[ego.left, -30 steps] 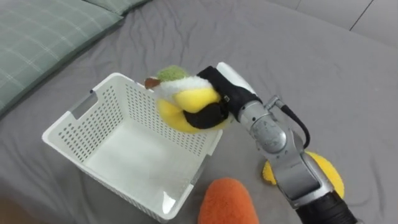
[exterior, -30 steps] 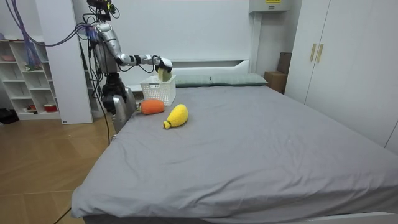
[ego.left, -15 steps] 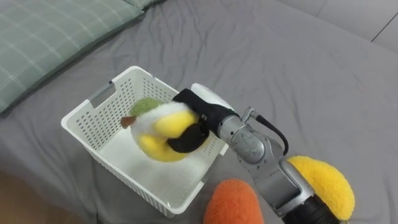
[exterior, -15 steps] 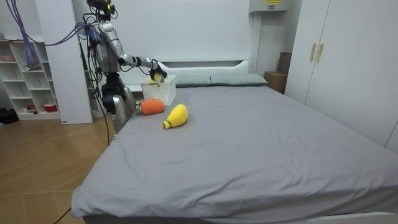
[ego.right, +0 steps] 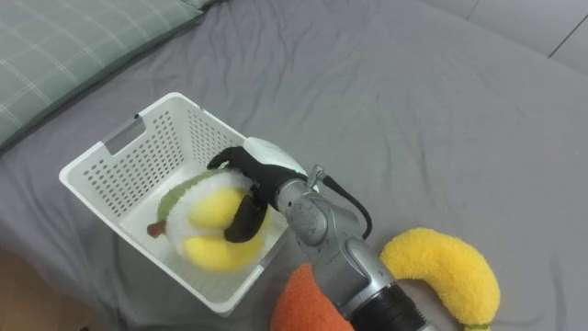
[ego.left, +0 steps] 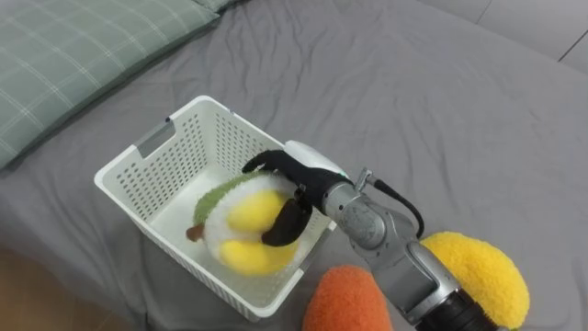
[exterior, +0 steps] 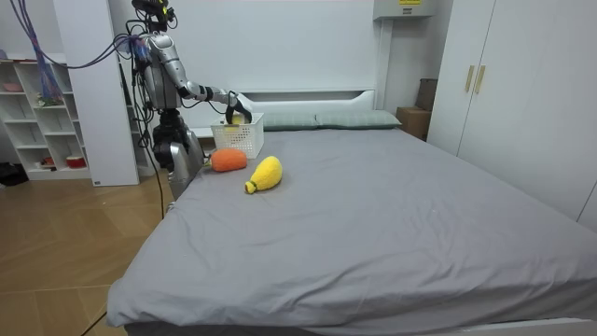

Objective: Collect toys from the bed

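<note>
- Right hand [ego.left: 308,179], left eye view: down in the basket [ego.left: 138,152], thumb and fingers opening to let go of the plush [ego.left: 241,221], which sits inside the basket under the palm.
- Orange toy [ego.left: 344,299] behind the wrist, yellow toy [ego.left: 478,276] right of the forearm.
- Room view: robot stands at the bed [exterior: 373,215] corner, arm out over the basket.
- Right eye view: pillow [ego.right: 64,46] well left of the hand.

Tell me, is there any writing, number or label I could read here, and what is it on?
Yellow label at the top edge of the room view: too small to read.
White basket, green-and-yellow plush toy, orange toy, yellow toy, grey sheet: no writing visible.
</note>
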